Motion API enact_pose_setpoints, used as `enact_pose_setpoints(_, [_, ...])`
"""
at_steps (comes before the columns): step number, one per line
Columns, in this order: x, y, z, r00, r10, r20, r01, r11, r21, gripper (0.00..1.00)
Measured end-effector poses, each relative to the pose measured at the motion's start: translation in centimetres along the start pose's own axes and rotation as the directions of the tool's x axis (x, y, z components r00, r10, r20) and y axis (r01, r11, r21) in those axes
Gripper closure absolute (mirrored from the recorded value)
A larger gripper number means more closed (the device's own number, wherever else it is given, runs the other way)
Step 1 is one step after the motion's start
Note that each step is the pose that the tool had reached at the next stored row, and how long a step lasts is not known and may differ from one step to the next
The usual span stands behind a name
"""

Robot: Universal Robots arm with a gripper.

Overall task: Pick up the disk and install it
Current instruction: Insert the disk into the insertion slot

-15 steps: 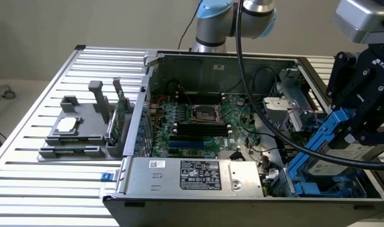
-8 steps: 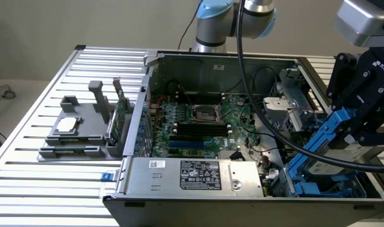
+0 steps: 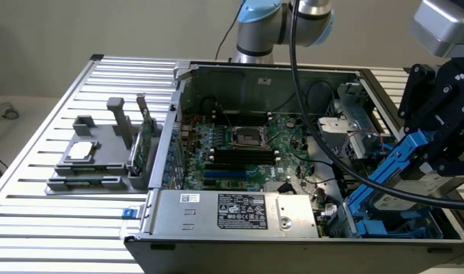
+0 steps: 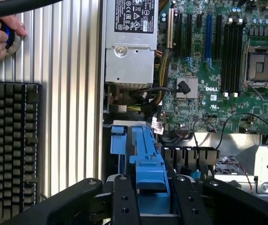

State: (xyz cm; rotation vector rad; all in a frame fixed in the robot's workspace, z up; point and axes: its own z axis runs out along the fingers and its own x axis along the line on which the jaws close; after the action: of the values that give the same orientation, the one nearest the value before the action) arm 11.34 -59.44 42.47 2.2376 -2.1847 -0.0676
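**Gripper clamped on the disk, tilted over its bay**
The jaws stand partly closed, pinching the blue carrier of the disk, which hangs slanted above the blue drive bay at the computer case's front corner, on the exterior view's right. Risks: entering at this slant, the carrier may catch the bay's rails and jam, and the black cable alongside could snag.

Tilted disk seemingly clamped in jaws above the case
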Motion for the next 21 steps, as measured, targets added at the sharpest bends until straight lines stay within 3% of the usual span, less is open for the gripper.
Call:
enact_pose_setpoints(9, [0.08,-0.19,0.00,1.0000,0.000,0.0041,0.000,1.0000,-0.0001,0.67])
enact_pose_setpoints(15, [0.27,-0.20,-0.10,1.0000,0.000,0.0046,0.000,1.0000,0.0001,0.67])
enact_pose_setpoints(21, [0.34,-0.16,-0.81,1.0000,0.002,0.0027,-0.002,1.0000,-0.0001,0.67])
